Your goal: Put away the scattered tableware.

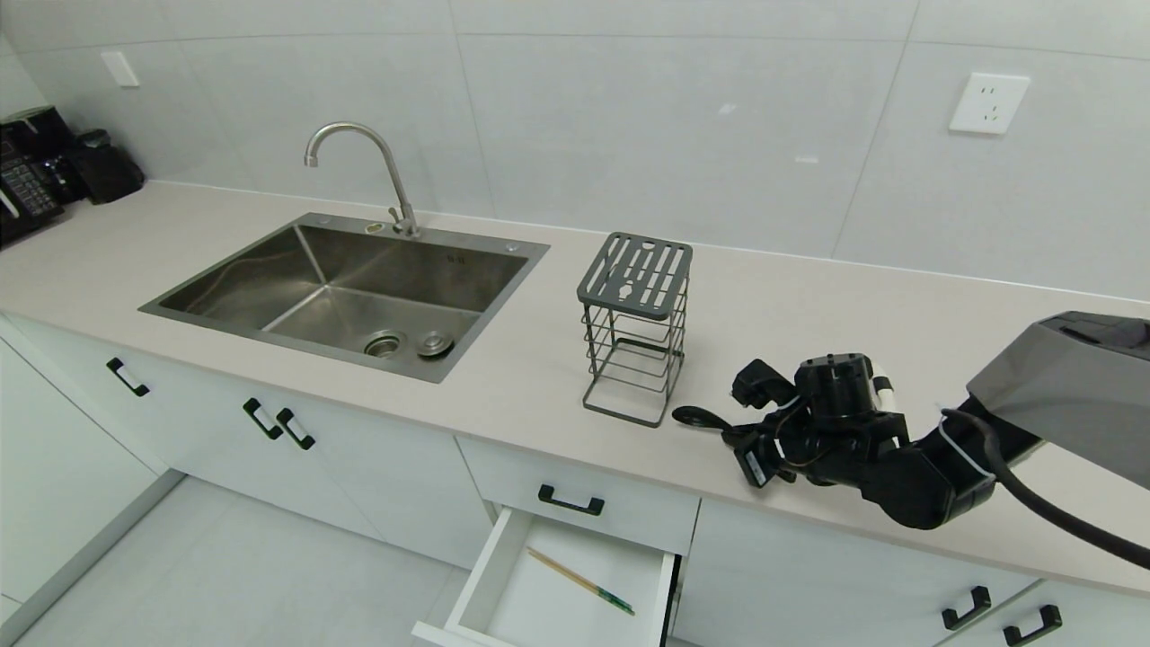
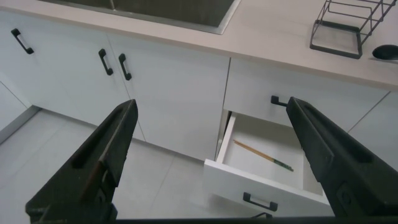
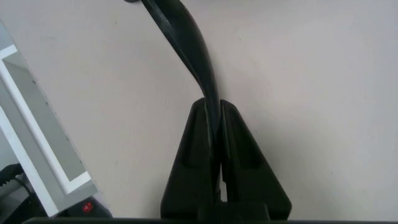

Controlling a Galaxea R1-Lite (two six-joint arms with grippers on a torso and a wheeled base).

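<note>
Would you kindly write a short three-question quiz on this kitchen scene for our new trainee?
1. True or false: the right claw is shut on the handle of a black spoon.
2. What lies in the open drawer? A) a fork B) chopsticks C) a plate
3. Fill the gap: the left claw is ____ (open or shut).

Key: 1 true; 2 B; 3 open.

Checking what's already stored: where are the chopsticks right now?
In the head view's lower middle, the chopsticks lie diagonally inside the open drawer, below the counter and nearly under the wire rack.
</note>
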